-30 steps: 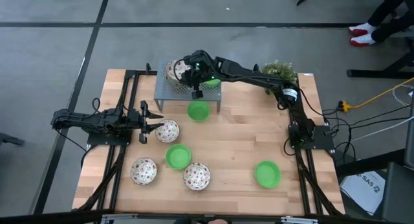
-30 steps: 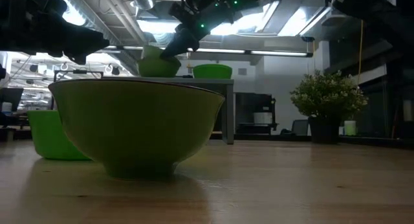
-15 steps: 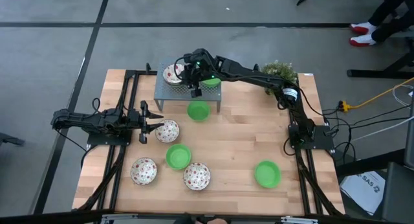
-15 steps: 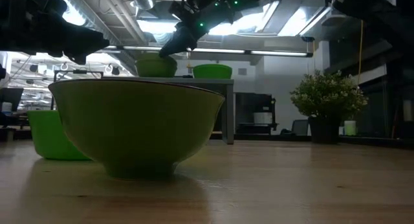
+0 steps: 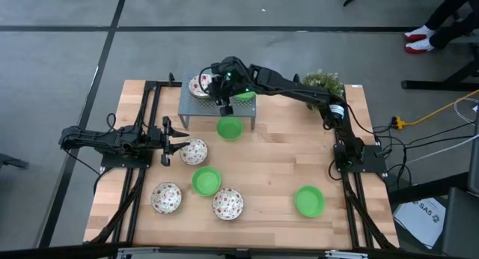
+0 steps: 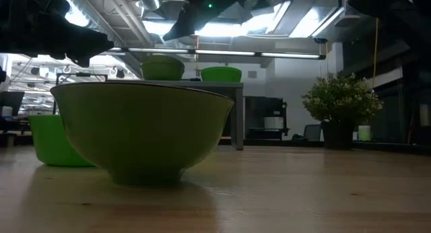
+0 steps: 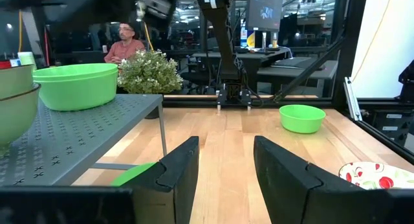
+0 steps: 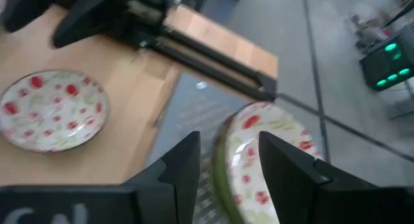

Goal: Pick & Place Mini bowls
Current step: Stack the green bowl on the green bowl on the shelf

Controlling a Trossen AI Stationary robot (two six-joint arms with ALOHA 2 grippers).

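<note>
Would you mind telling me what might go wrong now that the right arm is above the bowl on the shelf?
1. The right tool, fingers open, hangs close over the speckled bowl; a careless retreat may clip its rim.
2. That bowl sits near the grey shelf's left end, so a nudge might tip it off.
3. A green bowl lies below the shelf's front edge and could be struck.

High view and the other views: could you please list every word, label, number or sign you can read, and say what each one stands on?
"SAS": probably, on the white box in the high view's lower right corner; its other print is too small to read.
Screen behind the table, left wrist view: whatever it displays is too blurred to read.
Mini bowls and grey shelf: no text on them, only a speckled pattern on some bowls.
</note>
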